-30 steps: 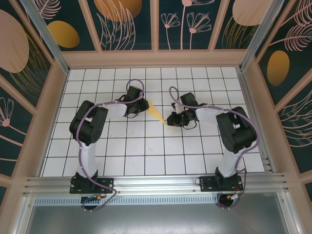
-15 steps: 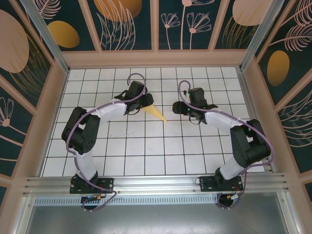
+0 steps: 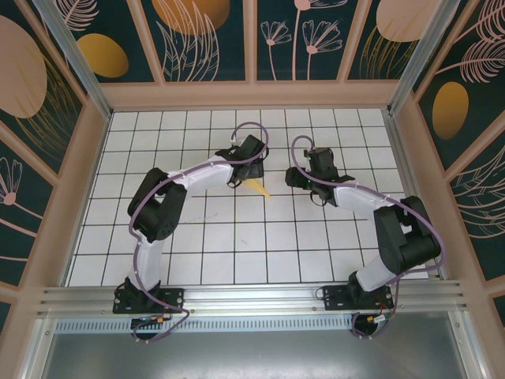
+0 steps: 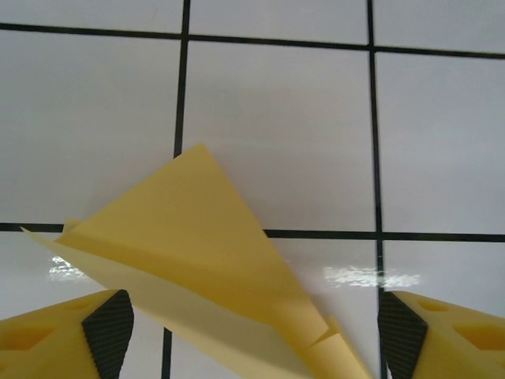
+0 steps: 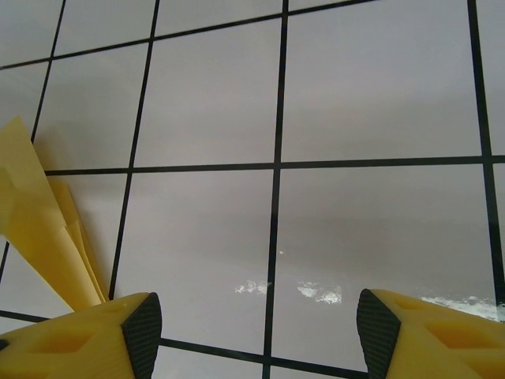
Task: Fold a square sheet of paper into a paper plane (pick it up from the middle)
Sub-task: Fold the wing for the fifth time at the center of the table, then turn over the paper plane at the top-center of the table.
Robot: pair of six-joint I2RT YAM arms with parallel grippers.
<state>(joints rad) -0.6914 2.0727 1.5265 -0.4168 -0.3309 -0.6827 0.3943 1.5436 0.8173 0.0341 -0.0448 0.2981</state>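
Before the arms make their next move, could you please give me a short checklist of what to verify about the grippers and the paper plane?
1. Left gripper open: ok, its fingers stand wide apart.
2. Paper plane between the left fingers: ok, it lies on the table and is not pinched.
3. Right gripper open and empty: ok, bare tiles between its fingers.
4. Plane lined up for the right gripper: not ok, it lies off to one side of the fingers, not between them.
5. Folds pressed flat: cannot tell.
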